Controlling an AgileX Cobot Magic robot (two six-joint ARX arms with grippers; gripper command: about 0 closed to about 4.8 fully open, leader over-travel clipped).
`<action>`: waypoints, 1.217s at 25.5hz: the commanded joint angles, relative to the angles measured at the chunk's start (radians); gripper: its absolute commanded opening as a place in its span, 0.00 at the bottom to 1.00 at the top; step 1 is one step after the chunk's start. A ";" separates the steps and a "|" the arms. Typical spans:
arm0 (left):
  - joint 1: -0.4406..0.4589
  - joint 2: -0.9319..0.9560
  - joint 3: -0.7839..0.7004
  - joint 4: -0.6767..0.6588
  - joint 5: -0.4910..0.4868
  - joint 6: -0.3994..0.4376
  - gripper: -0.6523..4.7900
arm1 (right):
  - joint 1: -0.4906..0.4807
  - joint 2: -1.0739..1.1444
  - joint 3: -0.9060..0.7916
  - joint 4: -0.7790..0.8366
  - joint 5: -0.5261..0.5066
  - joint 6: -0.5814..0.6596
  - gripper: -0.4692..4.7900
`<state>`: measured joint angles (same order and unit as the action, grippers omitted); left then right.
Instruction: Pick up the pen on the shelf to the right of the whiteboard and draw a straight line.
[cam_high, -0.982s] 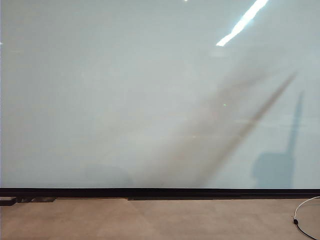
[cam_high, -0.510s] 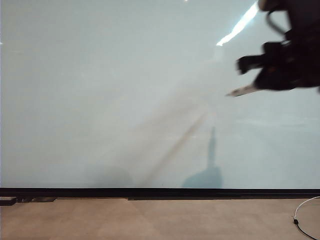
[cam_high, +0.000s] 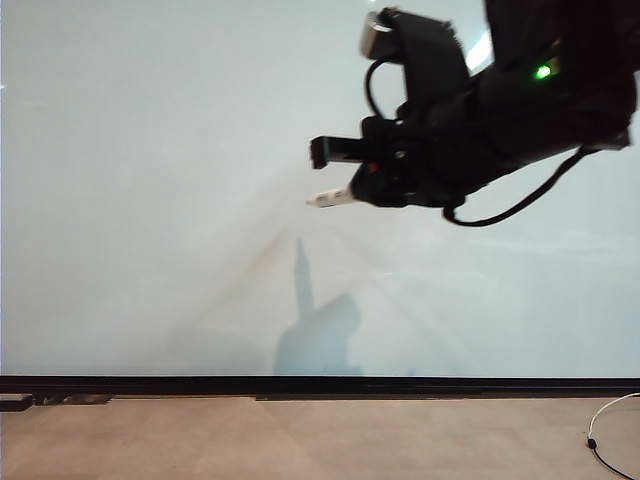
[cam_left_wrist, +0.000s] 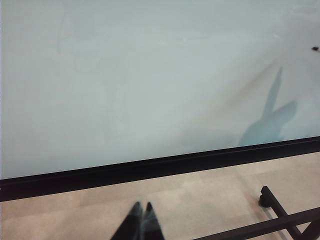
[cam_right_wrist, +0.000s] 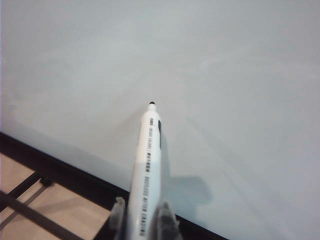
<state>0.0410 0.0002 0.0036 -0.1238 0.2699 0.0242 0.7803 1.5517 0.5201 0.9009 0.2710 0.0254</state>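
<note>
White pen (cam_right_wrist: 148, 165), black tip toward the whiteboard (cam_high: 150, 200), is clamped in my right hand (cam_high: 335, 175) before the board; my left hand (cam_left_wrist: 141, 222), clenched, rests low near its black strip (cam_left_wrist: 150, 167).

Floor (cam_high: 300, 440): pale beige-brown surface seen below the whiteboard (cam_high: 150, 200), under the black strip (cam_high: 320, 385) on the board's lower edge. On it: a white cable (cam_high: 610, 415) with a dark end, at the far right of the exterior view, well below and beyond the right gripper (cam_high: 330, 175) fingers; a black bar frame (cam_left_wrist: 280, 215), off to one side of the left gripper (cam_left_wrist: 141, 220) fingers, which sit pressed together in front of the board.
</note>
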 joint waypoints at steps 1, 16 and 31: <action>-0.001 0.000 0.004 0.012 0.004 -0.006 0.11 | 0.002 0.021 0.026 0.020 -0.026 0.005 0.08; -0.001 0.000 0.004 0.011 0.005 -0.006 0.11 | -0.042 0.042 0.039 0.027 -0.120 0.004 0.08; -0.001 0.000 0.004 0.011 0.008 -0.006 0.11 | -0.116 0.056 0.039 0.020 -0.194 0.003 0.08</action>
<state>0.0410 0.0002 0.0036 -0.1234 0.2710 0.0216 0.6624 1.6089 0.5541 0.9009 0.0776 0.0257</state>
